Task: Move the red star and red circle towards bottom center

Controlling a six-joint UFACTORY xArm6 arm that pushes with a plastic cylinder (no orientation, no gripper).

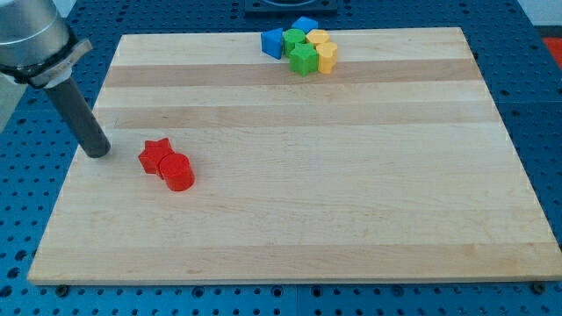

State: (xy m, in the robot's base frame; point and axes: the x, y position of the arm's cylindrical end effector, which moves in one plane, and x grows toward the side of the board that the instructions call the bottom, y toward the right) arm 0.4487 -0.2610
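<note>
**Ana:** What is on the table (290, 219) at this moment?

**Ben:** A pale wooden board with long grain stripes, lying on a blue perforated surface (536, 70). Two groups of small blocks sit on it. Toward the left, roughly midway between the far and near edges, the red star (155, 155) and the red circle (177, 172) touch each other. The star is slightly farther and more to the left; the circle, a short cylinder, is nearer and to its right.

**Ana:** And the other group?

**Ben:** It is at the far edge, a little right of centre, well apart from the red pair. It is a tight cluster: a blue block (273, 42) on its left, another blue block (306, 25) at the back, a green block (294, 39), a green star (304, 59) in front, and two yellow blocks (327, 56) on the right. They are packed together, so most of their shapes are hard to make out; the front green one looks like a star.

**Ana:** Where is the arm?

**Ben:** It enters from the far left corner. A grey housing (33, 39) carries a straight dark rod slanting down to the table. My tip (98, 153) rests just left of the red star, with nearly a star's width of bare wood between them.

**Ana:** Is the hand open or closed?

**Ben:** There is no hand on this arm, only the rod, and it holds nothing.

**Ana:** Where are the red blocks relative to the near edge?

**Ben:** Left of centre, with bare wood between them and the near edge.
</note>
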